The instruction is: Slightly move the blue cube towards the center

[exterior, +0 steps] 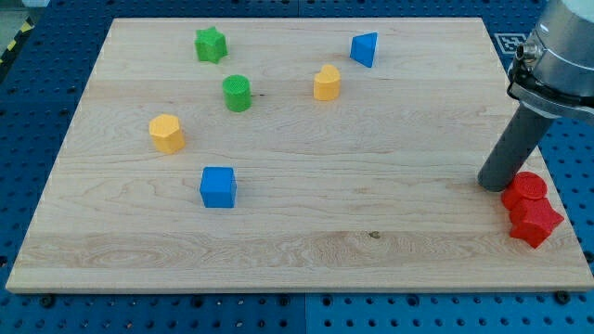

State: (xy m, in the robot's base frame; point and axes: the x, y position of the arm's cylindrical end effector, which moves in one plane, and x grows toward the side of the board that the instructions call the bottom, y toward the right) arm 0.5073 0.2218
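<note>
At the view's left a yellow hexagonal block (pixel 167 133) is seen, with the blue cube (pixel 218 186) just below it, left of the board's (pixel 371 232) centre. No claw is fitted. My tip (pixel 492 184) is placed far right, touching a red cylinder (pixel 530 186) above a red star (pixel 535 221).

Arm at the view's right edge, rod down on the counter.

The arm (pixel 557 46) enters from the view's top right, its grey wrist housing partly cut off by the frame. From it a straight dark rod (pixel 513 147) slants down and toward the view's left. My tip (pixel 492 185) appears to touch the counter (pixel 371 186) near its right edge, though contact is hard to confirm.
</note>
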